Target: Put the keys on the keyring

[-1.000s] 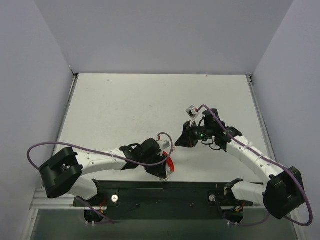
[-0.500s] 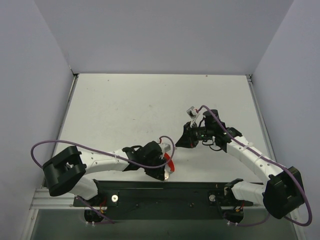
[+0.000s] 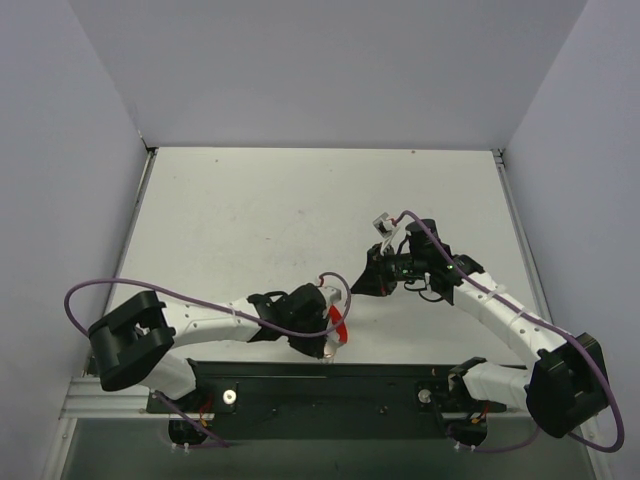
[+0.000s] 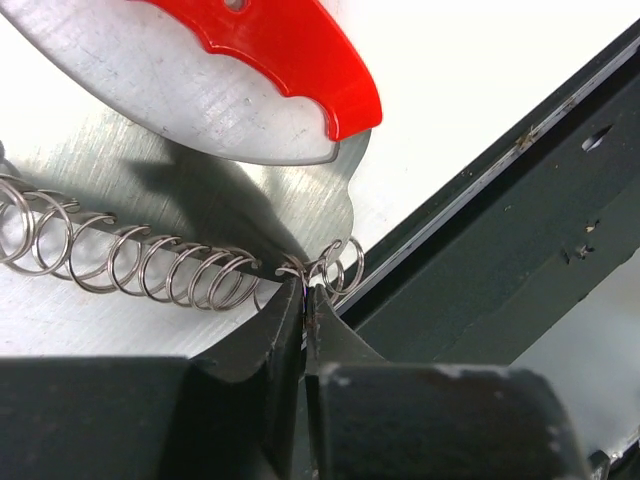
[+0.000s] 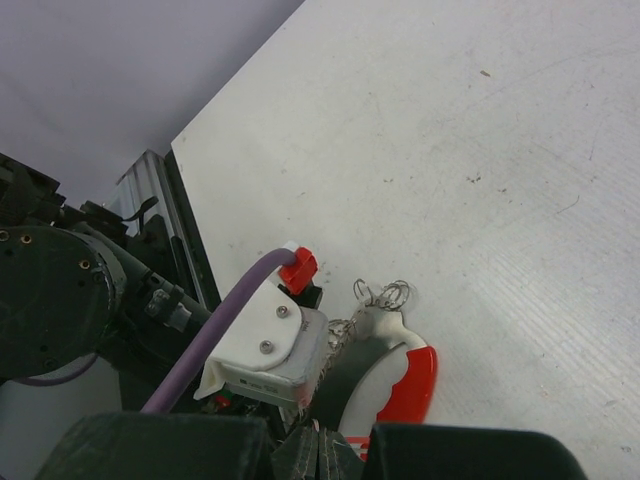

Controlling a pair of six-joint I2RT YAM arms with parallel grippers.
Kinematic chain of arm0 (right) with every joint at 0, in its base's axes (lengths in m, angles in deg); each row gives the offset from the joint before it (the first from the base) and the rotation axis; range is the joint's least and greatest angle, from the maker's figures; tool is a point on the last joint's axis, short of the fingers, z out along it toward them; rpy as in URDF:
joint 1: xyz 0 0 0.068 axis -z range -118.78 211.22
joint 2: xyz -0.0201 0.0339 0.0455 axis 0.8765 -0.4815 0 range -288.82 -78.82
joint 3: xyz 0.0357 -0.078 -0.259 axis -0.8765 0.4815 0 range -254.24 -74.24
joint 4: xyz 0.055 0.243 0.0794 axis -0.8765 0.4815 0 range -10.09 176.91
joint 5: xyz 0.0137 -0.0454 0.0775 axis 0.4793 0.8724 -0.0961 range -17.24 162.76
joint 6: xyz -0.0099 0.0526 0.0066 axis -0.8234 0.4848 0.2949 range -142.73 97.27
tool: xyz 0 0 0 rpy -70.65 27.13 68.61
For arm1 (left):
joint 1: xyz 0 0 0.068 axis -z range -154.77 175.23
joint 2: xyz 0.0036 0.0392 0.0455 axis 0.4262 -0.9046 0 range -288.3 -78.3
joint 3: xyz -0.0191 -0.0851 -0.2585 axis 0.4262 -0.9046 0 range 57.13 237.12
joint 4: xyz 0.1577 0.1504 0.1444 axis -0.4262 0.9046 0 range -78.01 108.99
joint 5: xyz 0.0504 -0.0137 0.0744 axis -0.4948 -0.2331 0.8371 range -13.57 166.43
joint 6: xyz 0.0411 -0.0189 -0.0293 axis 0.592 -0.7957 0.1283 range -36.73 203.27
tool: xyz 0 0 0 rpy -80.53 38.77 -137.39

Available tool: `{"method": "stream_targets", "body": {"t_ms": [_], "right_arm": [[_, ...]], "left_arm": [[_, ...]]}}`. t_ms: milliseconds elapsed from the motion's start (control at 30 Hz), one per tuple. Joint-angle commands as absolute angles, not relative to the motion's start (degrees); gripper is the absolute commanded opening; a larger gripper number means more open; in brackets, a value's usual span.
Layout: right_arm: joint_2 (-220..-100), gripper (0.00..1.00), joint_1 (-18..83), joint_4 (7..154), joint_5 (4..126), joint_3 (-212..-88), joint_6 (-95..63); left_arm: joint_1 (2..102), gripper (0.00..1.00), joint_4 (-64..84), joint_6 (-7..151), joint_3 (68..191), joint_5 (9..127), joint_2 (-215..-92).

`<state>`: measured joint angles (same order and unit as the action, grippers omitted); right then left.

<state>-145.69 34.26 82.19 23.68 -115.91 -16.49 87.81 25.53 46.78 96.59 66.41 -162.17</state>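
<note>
Within left claw [image 4: 303,300], the keyring [image 4: 300,60]

- Arms: two, the left arm [image 3: 200,320] and the right arm [image 3: 500,312].
- Grippers: two, the left gripper [image 4: 303,292] and the right gripper [image 5: 318,438], each with two fingers.
- Keyring [image 4: 290,50]: one, made of a red arc and coiled silver wire. The wire sits between the left jaws and the arc just ahead of them.
- Purple cables [image 5: 215,330]: two, one along each arm.
- Table [image 3: 250,220]: one, under both pairs of jaws.
- Black rail [image 4: 480,260]: one, just beside the left jaws.
</note>
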Motion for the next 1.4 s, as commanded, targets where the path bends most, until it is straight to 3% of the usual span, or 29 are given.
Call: {"method": "stream_targets", "body": {"t_ms": [0,233,633,1067,1367], "right_arm": [[-144.21,0.00,34.50,80.43,22.49,-115.46,-16.31],[-143.24,0.00,34.50,80.43,22.23,-115.90,-16.13],[-141.66,0.00,34.50,80.35,21.26,-116.96,-15.78],[-142.89,0.00,34.50,77.71,19.77,-116.96,-14.64],[-143.59,0.00,34.50,77.71,19.76,-116.78,-14.90]], "left_arm": [[87.98,0.09,27.36,47.76,99.75,68.95,-158.46],[87.45,0.02,32.11,50.57,102.91,74.58,-153.36],[85.78,0.00,36.94,57.25,107.31,78.10,-147.64],[84.56,0.00,27.20,57.53,104.24,64.48,-138.95],[77.52,0.00,23.94,54.27,95.63,62.63,-143.59]]}}
